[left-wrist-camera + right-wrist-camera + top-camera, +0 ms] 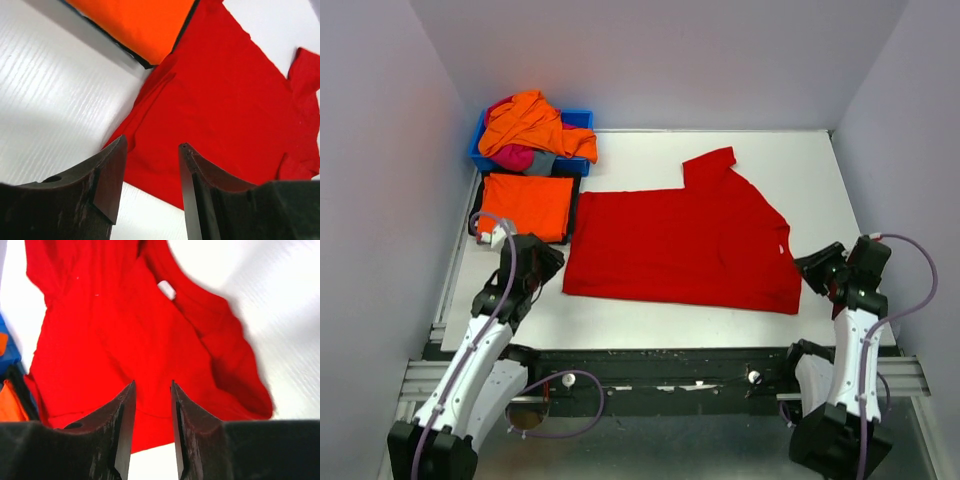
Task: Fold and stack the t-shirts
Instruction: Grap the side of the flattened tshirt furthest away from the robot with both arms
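A bright red t-shirt (685, 245) lies spread flat on the white table, one sleeve pointing to the back. My left gripper (552, 258) hovers just off the shirt's left edge, jaws open and empty; its wrist view shows the red t-shirt (220, 95) beyond the tips. At the shirt's right edge, my right gripper (812, 268) is also open with nothing held, the red t-shirt (125, 330) and its white neck label ahead of it. A folded orange t-shirt (527, 205) rests on a black mat at the left. More t-shirts, orange, pink and grey (533, 135), fill the bin.
The blue plastic bin (578, 119) stands at the back left corner. Grey walls close in the table on three sides. The black mat's edge (120, 47) shows under the orange shirt. A metal rail (660, 375) runs along the near edge.
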You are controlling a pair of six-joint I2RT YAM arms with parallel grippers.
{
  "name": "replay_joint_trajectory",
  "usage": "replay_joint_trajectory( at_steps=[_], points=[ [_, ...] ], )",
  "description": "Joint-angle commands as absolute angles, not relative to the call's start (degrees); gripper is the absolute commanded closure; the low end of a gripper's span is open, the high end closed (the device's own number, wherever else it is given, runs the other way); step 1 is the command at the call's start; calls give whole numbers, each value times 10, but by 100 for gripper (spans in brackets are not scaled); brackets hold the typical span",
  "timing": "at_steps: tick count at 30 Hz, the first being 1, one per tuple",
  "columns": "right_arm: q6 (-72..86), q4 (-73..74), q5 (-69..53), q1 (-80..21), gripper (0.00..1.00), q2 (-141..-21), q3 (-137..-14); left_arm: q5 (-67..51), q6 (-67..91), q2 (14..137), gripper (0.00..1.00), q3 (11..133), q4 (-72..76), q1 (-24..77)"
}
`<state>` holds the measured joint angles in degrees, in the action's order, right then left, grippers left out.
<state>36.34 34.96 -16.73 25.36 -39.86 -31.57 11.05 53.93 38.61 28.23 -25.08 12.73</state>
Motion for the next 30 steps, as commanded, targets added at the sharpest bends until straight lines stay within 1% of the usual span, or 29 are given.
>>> replay_joint_trajectory(
  at_steps=[1, 2, 3, 4, 5, 10, 13, 16, 26, 30],
  points=[
    [329, 272, -231, 217, 65, -464, -342, 89, 471, 463, 43, 321, -206, 158],
    [331, 263, -219, 200, 74, -479, -345, 92, 471, 481, 43, 330, -194, 170],
    [334, 255, -208, 183, 82, -496, -350, 96, 469, 496, 43, 339, -186, 183],
    [340, 252, -192, 165, 94, -516, -357, 104, 468, 514, 43, 353, -179, 196],
    [345, 247, -170, 149, 99, -539, -362, 112, 468, 531, 43, 364, -176, 206],
    [354, 216, -112, 105, 99, -655, -400, 97, 458, 619, 43, 409, -127, 239],
    [352, 227, -50, 102, 99, -720, -437, 99, 442, 669, 44, 426, -118, 244],
    [355, 221, -31, 102, 99, -770, -460, 98, 425, 698, 44, 434, -107, 244],
    [369, 221, -15, 65, 99, -910, -511, 107, 389, 729, 44, 445, -91, 244],
    [387, 271, 46, 65, 99, -951, -542, 102, 388, 729, 44, 443, -85, 244]
  ],
)
